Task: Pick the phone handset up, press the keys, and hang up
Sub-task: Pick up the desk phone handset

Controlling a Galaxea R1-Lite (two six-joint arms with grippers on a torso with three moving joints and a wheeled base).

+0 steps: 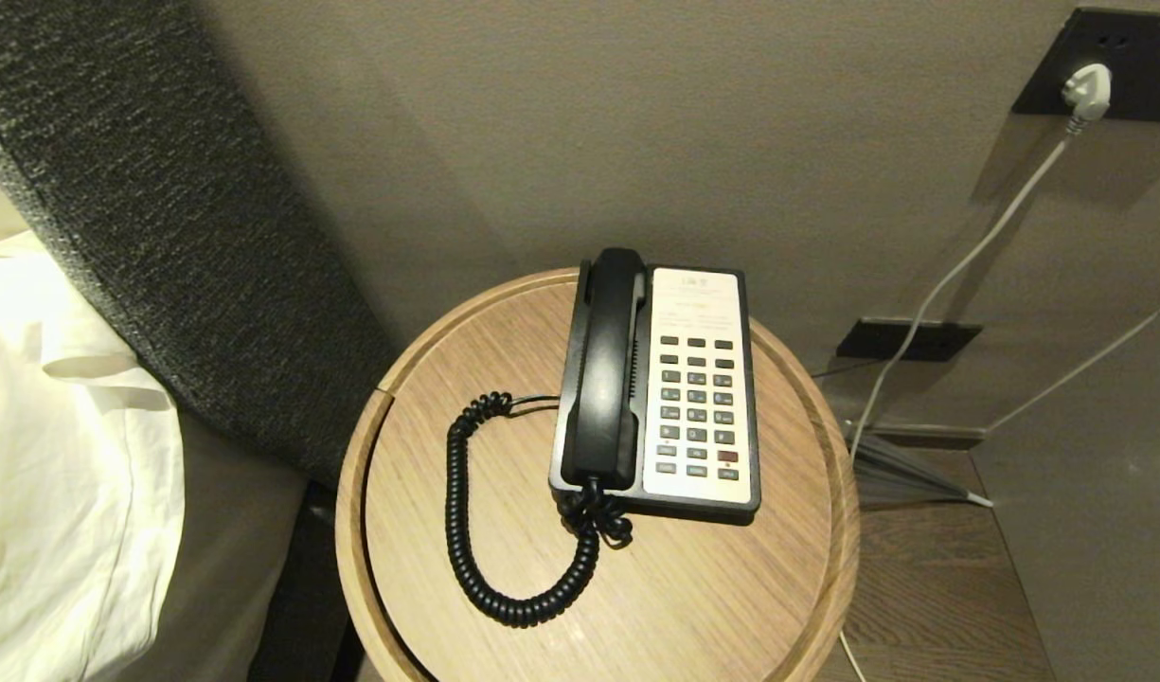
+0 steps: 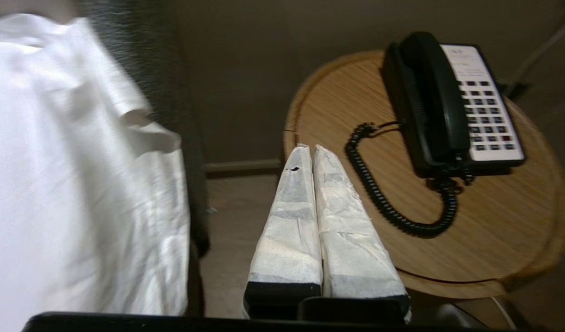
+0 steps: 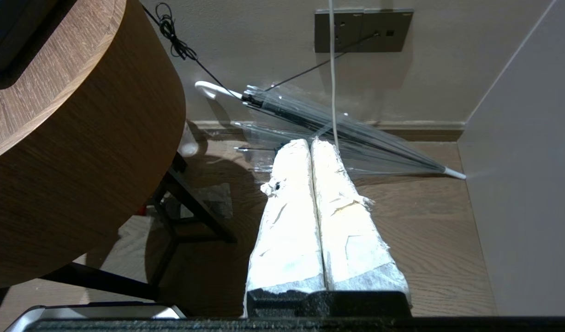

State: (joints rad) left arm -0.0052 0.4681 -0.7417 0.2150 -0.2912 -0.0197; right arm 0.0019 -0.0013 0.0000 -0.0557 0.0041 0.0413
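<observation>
Glossy black plastic phone handset [image 1: 606, 365] lies in its cradle on the left side of the black-and-white phone base [image 1: 701, 289], on a round wooden side table [image 1: 504, 350].

Its black coiled cord [image 1: 471, 530] loops over the tabletop; the dark grey keys [image 1: 697, 407] form a grid on the white faceplate just beside it. The left gripper [image 2: 309, 152], white-wrapped fingers pressed together and empty, hangs off the table's edge, near the white bedding [image 2: 79, 184]. The right gripper [image 3: 310, 145], likewise closed on nothing, hangs low beside the table above a clear folded umbrella [image 3: 337, 131] on the wooden floor [image 3: 430, 221].

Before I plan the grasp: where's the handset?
In the head view the handset lies cradled on the phone base's left side, beside the keys, on the round wooden table.
</observation>
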